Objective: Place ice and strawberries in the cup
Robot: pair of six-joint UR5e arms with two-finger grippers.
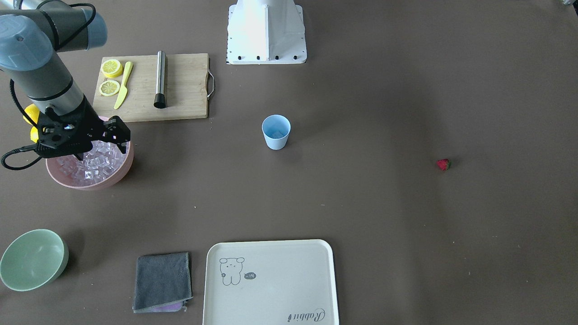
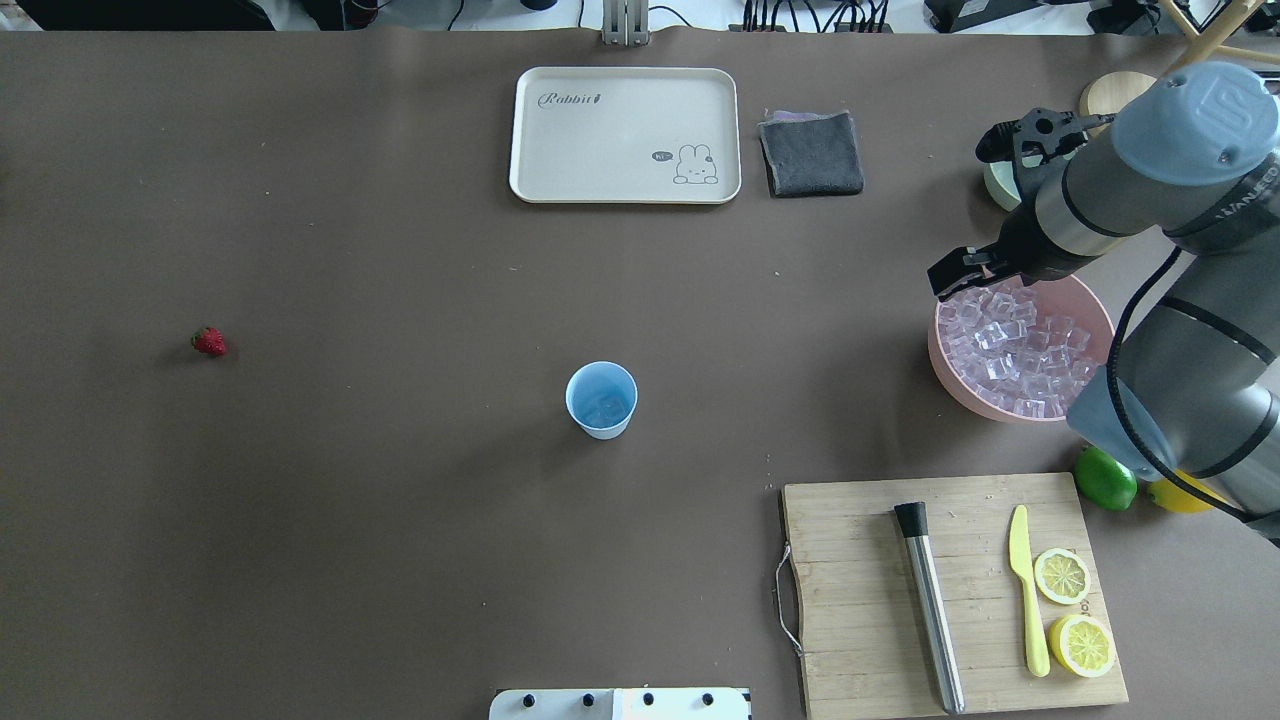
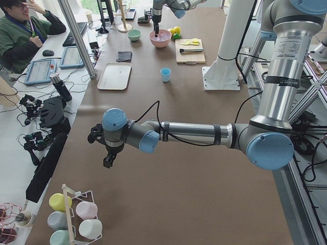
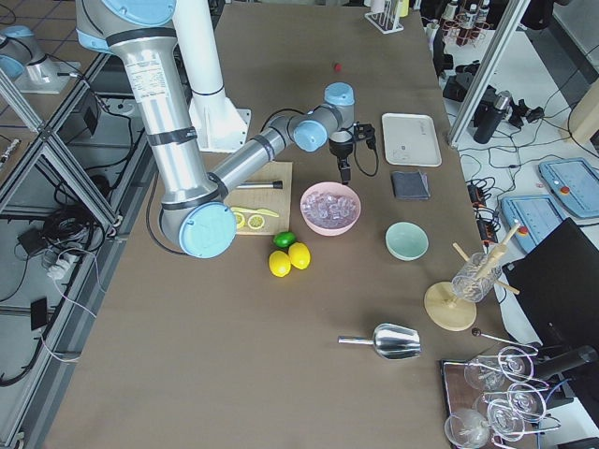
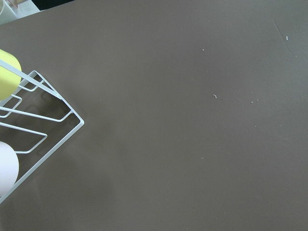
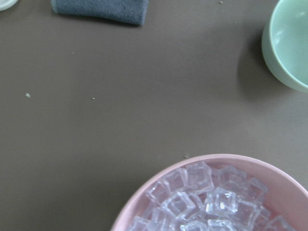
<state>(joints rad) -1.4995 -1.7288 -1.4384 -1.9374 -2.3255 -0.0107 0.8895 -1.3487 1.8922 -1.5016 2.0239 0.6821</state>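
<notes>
Right gripper (image 1: pixel 101 149) spread open directly over ice (image 1: pixel 97 164) in pink bowl (image 1: pixel 81 184). Cup (image 1: pixel 276 132) sits near middle of tabletop. Left gripper (image 3: pixel 109 157) far off, can't tell its state.

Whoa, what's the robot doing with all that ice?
The right gripper hangs over the rim of the pink bowl, which is full of ice. It holds no cube. The blue cup seems to have a little ice inside. The strawberry lies alone, untouched. The left gripper is far off, near a rack of cups.
</notes>
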